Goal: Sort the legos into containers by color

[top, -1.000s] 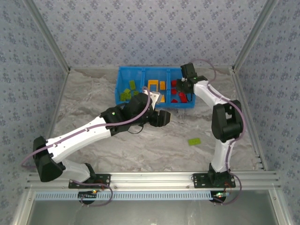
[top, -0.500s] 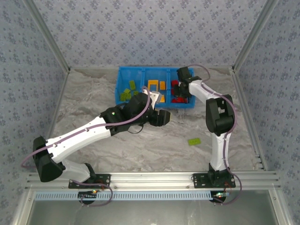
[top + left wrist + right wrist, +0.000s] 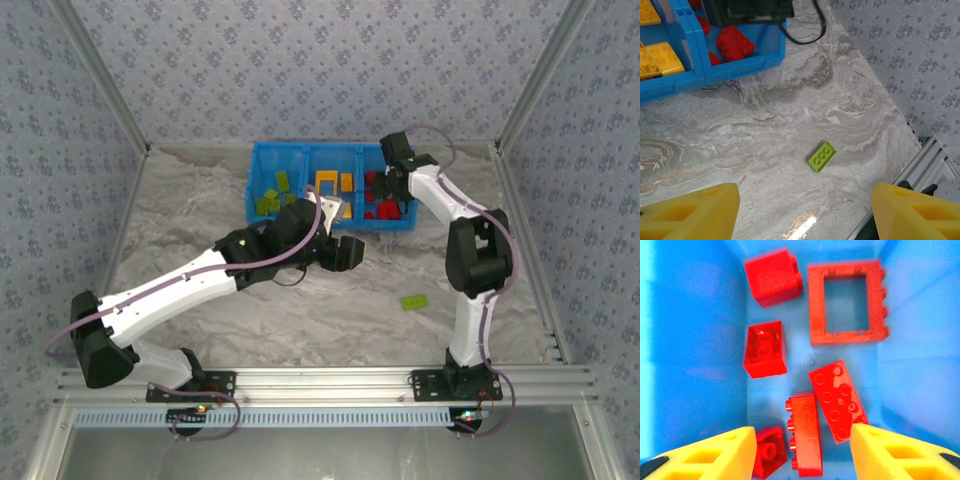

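From above, the left arm (image 3: 200, 275) hides the blue tray's (image 3: 262, 160) near middle wall, and the right end effector (image 3: 388, 190) covers some red bricks (image 3: 377, 211). The right wrist view's bottom edge crops a small red brick (image 3: 769, 456).

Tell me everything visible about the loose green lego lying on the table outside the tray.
The green lego is a small, low, rectangular lime brick of smooth plastic, with its hollow underside facing up. It lies flat on the marbled table, turned diagonally, alone and well clear of the blue tray, on the near side towards the right arm. Nothing but the table touches it.
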